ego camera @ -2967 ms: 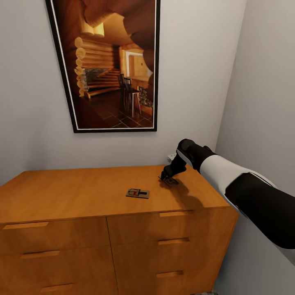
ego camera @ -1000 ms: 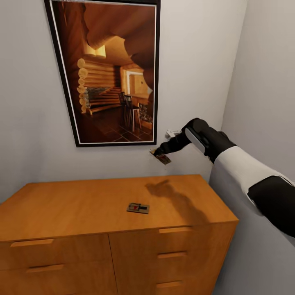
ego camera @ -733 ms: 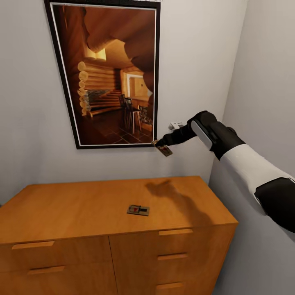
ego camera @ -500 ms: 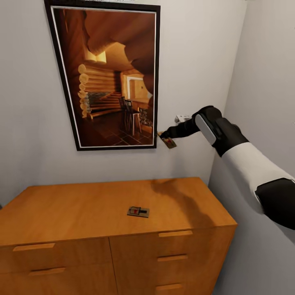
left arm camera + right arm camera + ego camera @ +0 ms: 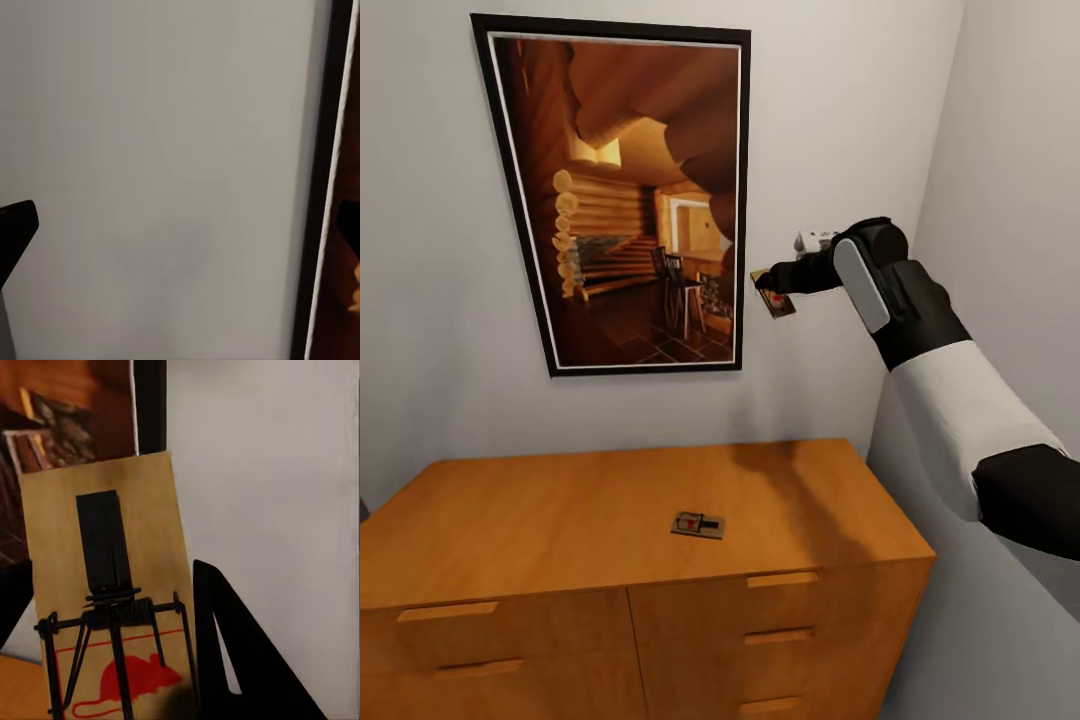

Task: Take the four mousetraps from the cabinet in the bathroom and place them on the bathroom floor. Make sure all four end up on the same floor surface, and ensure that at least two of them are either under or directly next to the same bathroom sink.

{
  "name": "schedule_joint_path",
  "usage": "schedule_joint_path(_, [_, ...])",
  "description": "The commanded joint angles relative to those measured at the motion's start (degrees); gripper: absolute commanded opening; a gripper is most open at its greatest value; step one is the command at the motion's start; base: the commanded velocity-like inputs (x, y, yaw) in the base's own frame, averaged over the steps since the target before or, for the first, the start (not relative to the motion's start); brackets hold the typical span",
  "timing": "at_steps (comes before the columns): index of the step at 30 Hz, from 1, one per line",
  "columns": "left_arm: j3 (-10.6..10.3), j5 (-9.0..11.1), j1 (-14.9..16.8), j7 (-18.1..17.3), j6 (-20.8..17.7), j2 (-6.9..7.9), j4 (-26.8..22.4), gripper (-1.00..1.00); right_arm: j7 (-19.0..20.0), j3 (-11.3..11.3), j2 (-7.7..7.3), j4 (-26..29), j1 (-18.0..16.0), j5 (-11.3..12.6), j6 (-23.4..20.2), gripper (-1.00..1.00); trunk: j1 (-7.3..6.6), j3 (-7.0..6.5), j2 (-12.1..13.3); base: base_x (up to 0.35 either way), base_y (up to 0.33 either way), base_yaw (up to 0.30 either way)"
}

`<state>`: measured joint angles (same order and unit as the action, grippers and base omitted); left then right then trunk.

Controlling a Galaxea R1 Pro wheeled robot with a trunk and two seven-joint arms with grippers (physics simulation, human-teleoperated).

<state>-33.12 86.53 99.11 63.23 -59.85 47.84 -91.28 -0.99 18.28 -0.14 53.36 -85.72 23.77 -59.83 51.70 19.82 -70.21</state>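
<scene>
While right hand (image 5: 768,283) clamps raised mousetrap (image 5: 774,303), second mousetrap (image 5: 697,524) lies atop cabinet (image 5: 560,520).

cabinet (image 5: 560,520) cropped below, held mousetrap (image 5: 105,607) cropped

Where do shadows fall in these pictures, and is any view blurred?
Head view: the raised right arm casts a soft shadow on the cabinet top; image sharp. Right wrist view: the held mousetrap is sharp, the picture behind blurred. Left wrist view: a faint shadow on the plain wall.
</scene>
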Motion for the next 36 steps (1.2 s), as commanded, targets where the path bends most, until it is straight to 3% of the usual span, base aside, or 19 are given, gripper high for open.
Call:
schedule_joint_path(1, [-0.19, 0.48, -0.02, 0.58, -0.15, 0.06, -0.04, 1.0, -0.45, -0.11, 0.04, 0.86, -0.06, 0.18, -0.17, -1.0, -0.22, -0.1, 0.37, 0.0, 0.0, 0.0])
schedule_joint_path(11, [-0.19, 0.44, -0.71, 0.55, -0.15, 0.06, -0.04, 1.0, -1.51, -2.82, 0.15, 12.65, -0.08, -0.22, -0.17, -1.0, -2.42, -1.9, 4.38, 0.0, 0.0, 0.0])
schedule_joint_path(14, [-0.19, 0.45, -0.75, 0.51, -0.15, 0.06, -0.04, 1.0, -3.55, -3.2, 0.2, 16.95, -0.07, -0.29, -0.17, -1.0, -3.08, -2.43, 5.59, 0.0, 0.0, 0.0])
schedule_joint_path(19, [-0.19, 0.42, -0.88, 0.5, -0.15, 0.06, -0.04, 1.0, -8.2, -3.07, 0.29, 22.03, 0.42, -0.34, -0.17, -1.0, -4.17, -3.33, 7.59, 0.0, 0.0, 0.0])
schedule_joint_path(27, [-0.19, 0.4, -1.31, 0.49, -0.15, 0.06, -0.04, 1.0, -22.07, -2.95, 1.17, 31.78, 2.28, -0.16, -0.17, -1.0, -5.93, -4.77, 10.8, 0.0, 0.0, 0.0])
schedule_joint_path(32, [-0.19, 0.39, -1.36, 0.49, -0.15, 0.06, -0.04, 1.0, -25.74, -2.71, 1.38, 35.74, 4.22, 0.22, -0.17, -1.0, -7.03, -5.67, 12.8, 0.0, 0.0, 0.0])
schedule_joint_path(36, [-0.19, 0.39, -1.73, 0.49, -0.15, 0.06, -0.04, 1.0, -26.47, -2.67, 1.65, 36.74, 5.13, 0.37, -0.17, -1.0, -7.91, -6.38, 14.41, 0.0, 0.0, 0.0])
